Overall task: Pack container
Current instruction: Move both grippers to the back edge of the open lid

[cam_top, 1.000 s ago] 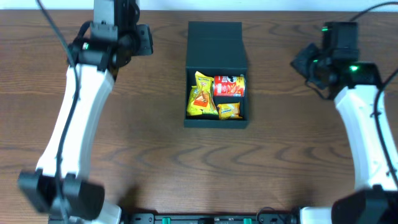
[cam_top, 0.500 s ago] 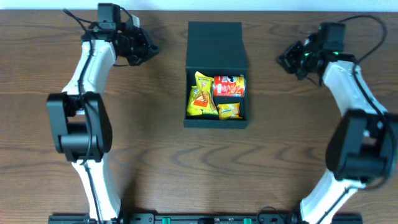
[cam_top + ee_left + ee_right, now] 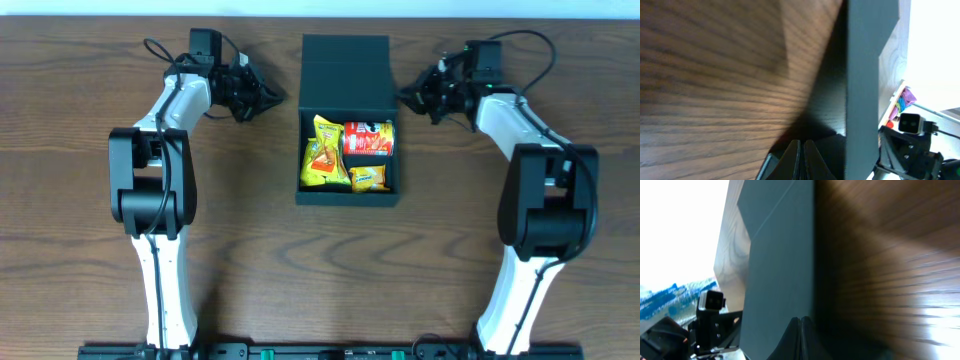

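Both with jaws together, the left gripper [image 3: 272,98] and right gripper [image 3: 405,95] flank the container [image 3: 345,65] on the brown wood-grain table [image 3: 300,270]; a white wall [image 3: 320,7] lies beyond it.

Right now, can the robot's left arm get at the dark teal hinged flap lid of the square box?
Probably yes: the shut left gripper sits beside the dark teal flap lid, only bare brown wooden table between them.

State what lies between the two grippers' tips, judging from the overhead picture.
In the overhead view, the container's folded-back lid lies between the left gripper and the right gripper, with a narrow strip of bare table on each side.
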Controlling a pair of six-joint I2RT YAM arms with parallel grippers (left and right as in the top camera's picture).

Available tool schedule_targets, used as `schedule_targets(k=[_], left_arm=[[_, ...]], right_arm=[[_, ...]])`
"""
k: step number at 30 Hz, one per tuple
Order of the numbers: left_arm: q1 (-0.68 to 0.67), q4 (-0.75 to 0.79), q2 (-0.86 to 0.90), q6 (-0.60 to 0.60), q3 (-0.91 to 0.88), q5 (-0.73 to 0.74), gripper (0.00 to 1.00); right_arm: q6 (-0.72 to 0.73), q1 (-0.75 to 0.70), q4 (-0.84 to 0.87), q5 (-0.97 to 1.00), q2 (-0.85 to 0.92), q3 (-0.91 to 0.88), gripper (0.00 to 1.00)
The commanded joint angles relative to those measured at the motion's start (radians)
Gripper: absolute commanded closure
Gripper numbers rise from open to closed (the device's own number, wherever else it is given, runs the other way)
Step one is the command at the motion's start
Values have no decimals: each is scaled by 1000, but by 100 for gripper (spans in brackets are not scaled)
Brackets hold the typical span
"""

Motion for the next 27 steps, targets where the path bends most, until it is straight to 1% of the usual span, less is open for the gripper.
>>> schedule_targets(k=[1,4,9,13,19,22,25,27], left_arm=[[-10,24,1,-51,23,-18,95],[-23,71,0,-71,23,-28,94],[-26,68,1,-72,23,-64,95],[-31,68,1,-72,23,-100,94],[-44,72,7,-72,23,-136,94],[-47,97,27,-109,23,-126,94],[-48,164,61,-175,23,-70,94],[-50,183,72,-198,23,-55,94]], right_arm=[[26,29,-5,-4,19,16,99],[25,27,-3,12,19,16,98],[24,-25,-11,14,19,16,99],[-12,-68,-32,34,19,16,98],[-25,-84,-86,72,19,16,99],[-31,-63,-102,97,19,16,99],[-35,-47,-102,102,19,16,98],[-35,-43,-103,109,19,16,98]])
